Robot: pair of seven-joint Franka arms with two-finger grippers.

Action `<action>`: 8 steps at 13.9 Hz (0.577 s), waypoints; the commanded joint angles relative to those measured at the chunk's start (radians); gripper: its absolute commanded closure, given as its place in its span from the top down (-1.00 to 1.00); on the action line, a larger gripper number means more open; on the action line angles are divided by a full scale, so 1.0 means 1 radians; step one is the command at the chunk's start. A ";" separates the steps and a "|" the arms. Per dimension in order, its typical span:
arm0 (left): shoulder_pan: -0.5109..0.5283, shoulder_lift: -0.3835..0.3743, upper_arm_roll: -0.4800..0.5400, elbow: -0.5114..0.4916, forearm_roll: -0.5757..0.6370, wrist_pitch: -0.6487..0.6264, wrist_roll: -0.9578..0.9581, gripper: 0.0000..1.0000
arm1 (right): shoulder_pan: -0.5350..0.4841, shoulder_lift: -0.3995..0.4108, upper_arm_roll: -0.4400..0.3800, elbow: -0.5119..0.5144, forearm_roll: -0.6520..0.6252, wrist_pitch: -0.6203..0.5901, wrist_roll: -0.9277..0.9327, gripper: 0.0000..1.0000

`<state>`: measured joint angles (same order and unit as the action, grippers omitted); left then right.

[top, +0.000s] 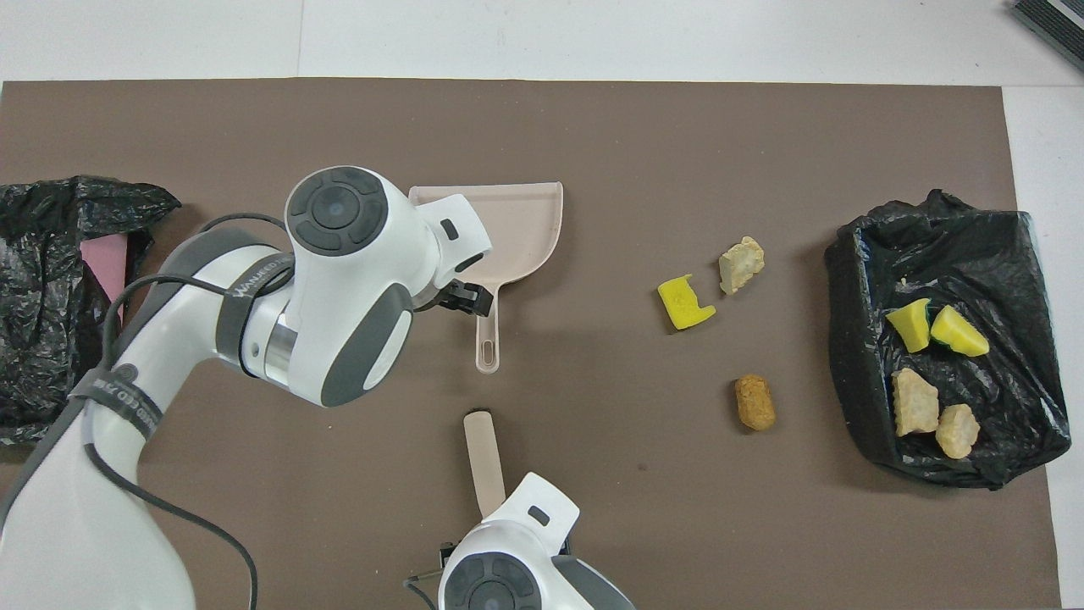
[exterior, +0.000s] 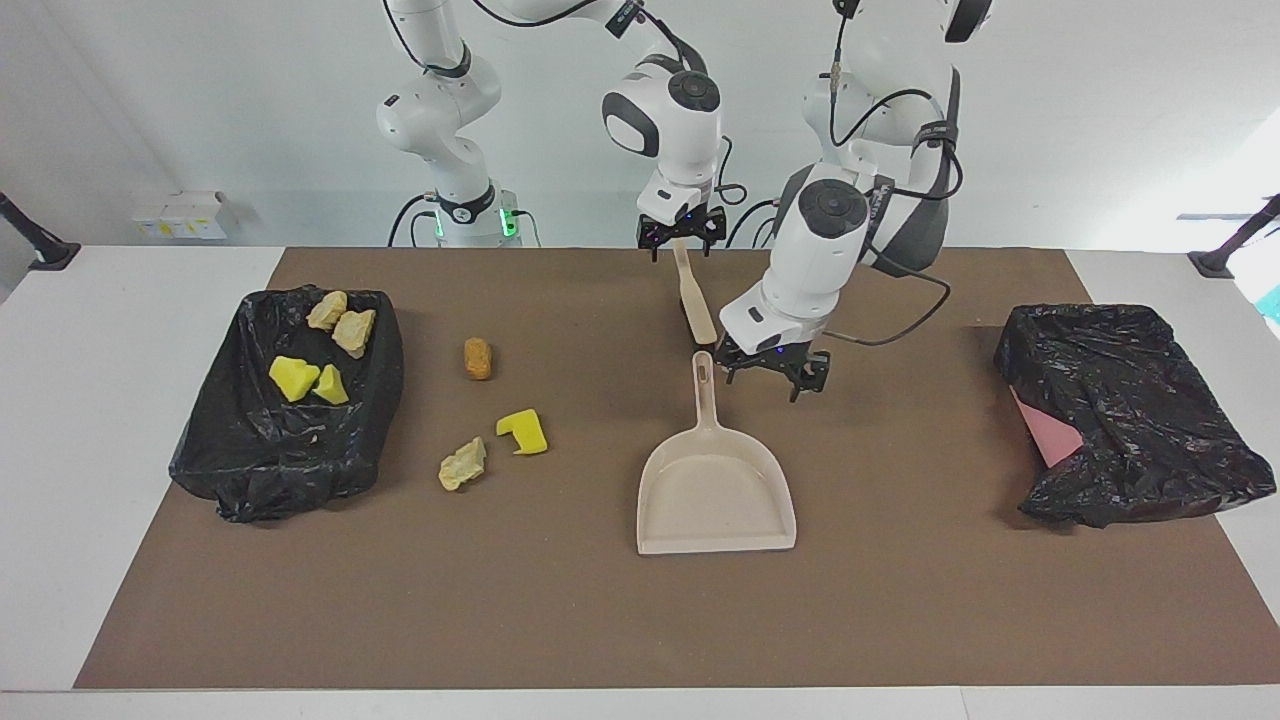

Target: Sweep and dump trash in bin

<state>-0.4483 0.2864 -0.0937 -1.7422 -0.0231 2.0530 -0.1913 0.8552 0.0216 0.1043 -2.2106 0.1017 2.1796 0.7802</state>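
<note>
The dustpan [exterior: 716,495] lies flat on the counter [exterior: 900,600]. Its long axis runs straight toward the robots, with the slim handle [exterior: 705,395] nearest them and the wide mouth facing away. The left arm [exterior: 815,250] holds its jaws released and raised, near that handle, on the side toward its own end of the counter. A short sideways shift and a descent would probably bring them astride it, so this arm is the better placed for the pan.

The right arm [exterior: 665,110] hangs over the robot-side end of the brush [exterior: 695,300], a flat beige stick lying nearer the robots than the dustpan. Its jaws are released.

From the dustpan toward the right arm's end, three scraps lie loose: a golden-brown crusty lump [exterior: 478,358], a notched yellow sponge chunk [exterior: 522,432] and a rough tan lump [exterior: 462,465]. Past them, a bin [exterior: 250,470] lined with crinkled black plastic holds four more. The pan looks rigid, smooth plastic, and the scraps look light.
</note>
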 commanded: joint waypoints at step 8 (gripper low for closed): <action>-0.070 0.062 0.017 -0.034 -0.009 0.087 -0.181 1.00 | 0.053 -0.012 -0.002 -0.084 0.087 0.083 0.002 0.94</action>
<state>-0.5073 0.3486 -0.0895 -1.7501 -0.0231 2.1025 -0.3512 0.9067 0.0222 0.1048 -2.2691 0.1660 2.2398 0.7802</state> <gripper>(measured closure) 0.000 0.004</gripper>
